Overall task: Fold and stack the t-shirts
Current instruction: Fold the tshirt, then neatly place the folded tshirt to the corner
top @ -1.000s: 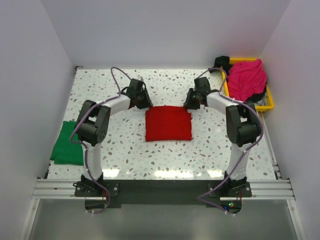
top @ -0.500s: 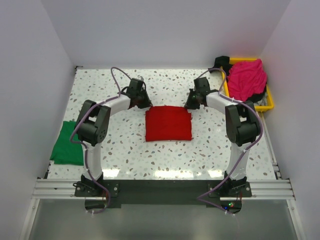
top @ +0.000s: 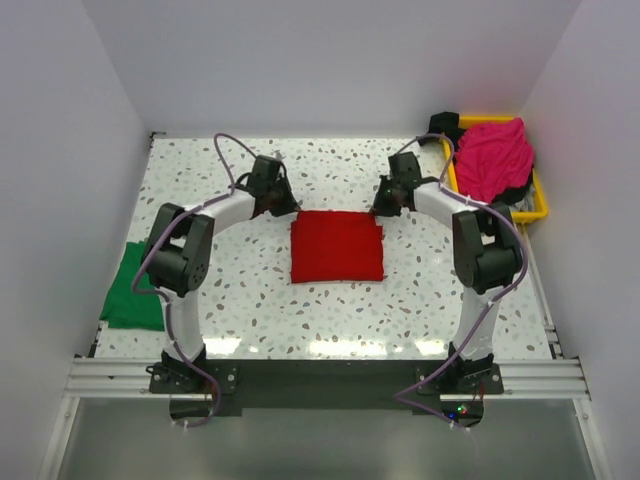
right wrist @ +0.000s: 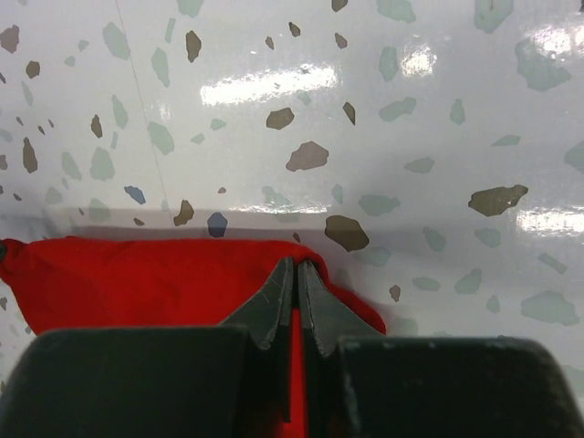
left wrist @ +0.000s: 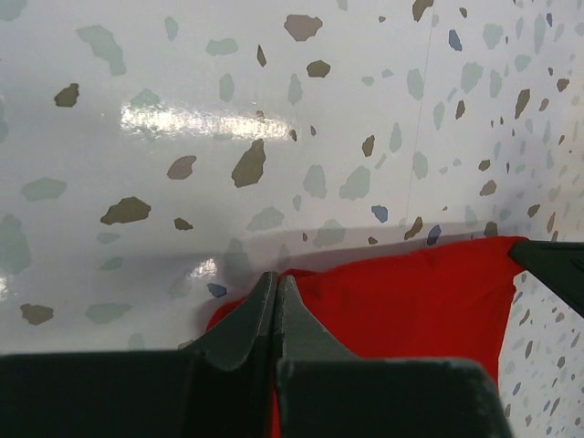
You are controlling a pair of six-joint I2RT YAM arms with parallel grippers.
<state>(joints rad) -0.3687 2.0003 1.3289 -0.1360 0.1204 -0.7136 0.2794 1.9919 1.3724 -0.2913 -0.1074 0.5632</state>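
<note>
- Top view: red t-shirt (top: pixel 337 247) lies folded into a flat rectangle mid-table (top: pixel 330 315), between the two arms.
- Left gripper (top: pixel 287 208) sits at the shirt's far-left corner and right gripper (top: pixel 381 209) at its far-right corner. This view doesn't show whether either is closed.
- Green t-shirt (top: pixel 132 288) lies folded at the table's left edge, well apart from the red one.
- Magenta t-shirt (top: pixel 493 158) is bunched in a heap in the yellow tray (top: pixel 541 211) at the far right.
- Left wrist view: the left gripper's fingers (left wrist: pixel 245 321) are pressed together, tips right at the red cloth's far edge. Red shows on both sides of them, and the corner bulges up slightly beside the tips. Reads as a pinch on that edge.
- Right wrist view: the right gripper's fingers (right wrist: pixel 321 310) are pressed together the same way on the red cloth's far corner, with a thin red sliver in the slit between them. Bare speckled table lies beyond.
</note>
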